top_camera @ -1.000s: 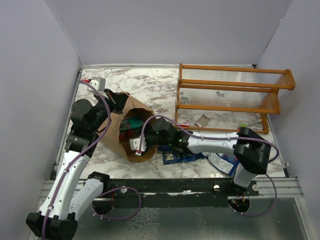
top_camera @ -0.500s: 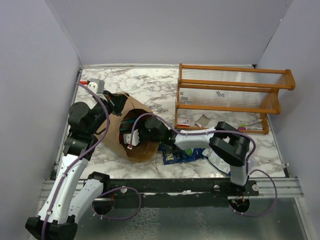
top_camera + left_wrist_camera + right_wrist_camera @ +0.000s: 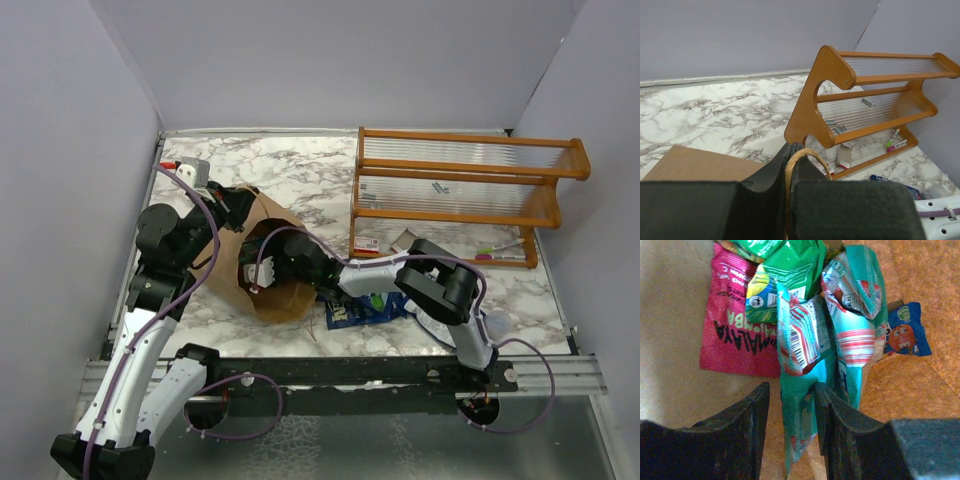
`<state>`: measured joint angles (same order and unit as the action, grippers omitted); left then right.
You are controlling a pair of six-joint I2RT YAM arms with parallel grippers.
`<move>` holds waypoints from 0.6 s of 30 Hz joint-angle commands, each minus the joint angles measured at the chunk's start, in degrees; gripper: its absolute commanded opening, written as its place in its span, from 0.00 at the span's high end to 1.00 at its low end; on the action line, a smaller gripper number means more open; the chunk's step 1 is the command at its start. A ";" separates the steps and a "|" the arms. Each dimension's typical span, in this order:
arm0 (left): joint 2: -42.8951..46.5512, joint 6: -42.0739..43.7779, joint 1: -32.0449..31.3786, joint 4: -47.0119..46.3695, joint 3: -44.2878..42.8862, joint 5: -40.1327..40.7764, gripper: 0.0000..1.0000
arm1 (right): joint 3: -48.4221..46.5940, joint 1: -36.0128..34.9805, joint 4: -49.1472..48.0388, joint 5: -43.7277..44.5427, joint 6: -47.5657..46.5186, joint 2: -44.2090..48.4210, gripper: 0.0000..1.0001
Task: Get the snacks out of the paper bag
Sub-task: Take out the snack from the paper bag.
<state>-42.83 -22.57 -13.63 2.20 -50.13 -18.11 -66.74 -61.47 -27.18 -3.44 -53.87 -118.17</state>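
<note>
Right wrist view: the right gripper [image 3: 791,396] is inside the paper bag [image 3: 685,300], fingers parted, with the lower end of a teal packet [image 3: 802,370] in the gap. Neither pad looks pressed on the foil yet, so it holds nothing.
Heap in bag: a second teal packet [image 3: 855,340] lies against the first. A green packet [image 3: 785,270] overlaps both at the far end, a pink-red packet [image 3: 732,340] lies flat to the left, and a small blue packet [image 3: 905,332] sits apart on the right.
Left wrist view: the left gripper [image 3: 790,148] is closed on the bag's loop handle [image 3: 808,153], pinning the mouth end.
Top external view: the bag [image 3: 225,270] lies on its side on the marble table [image 3: 300,170], mouth toward the right arm. A dark blue packet [image 3: 350,313] is already out, just beside the mouth. The wooden rack [image 3: 460,180] stands well apart.
Step in hand: pinch one teal packet and draw it out.
How to do it well: advance a little so the pads meet flat foil above the crinkled tail, then close firmly, as foil likely slips.
Pull line: straight back along the bag's length and low, so the wrist does not drag the paper wall.
Risk: the neighbouring teal packet and the green one may ride along, and a single-packet grip is cleaner.
Left arm's job: hold the handle firm against the pull.
</note>
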 commanded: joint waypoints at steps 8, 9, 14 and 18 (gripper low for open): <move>0.57 0.27 -0.25 -0.66 -2.30 -1.12 1.00 | -4.69 0.93 -4.14 3.06 -0.45 -2.88 0.68; 0.59 0.26 -0.19 -0.59 -2.21 -0.99 1.00 | -4.70 1.06 -3.86 2.52 -0.31 -2.56 0.72; 0.56 0.41 -0.24 -0.57 -2.01 -0.71 1.00 | -4.41 1.14 -1.64 1.09 0.63 -0.18 0.95; 0.47 0.31 -0.18 -0.76 -1.78 -0.32 1.00 | -2.48 1.09 -0.11 -1.06 1.99 3.90 0.99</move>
<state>-42.83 -22.57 -13.63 2.20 -50.13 -18.22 -70.06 -60.62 -28.03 -1.30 -53.71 -120.11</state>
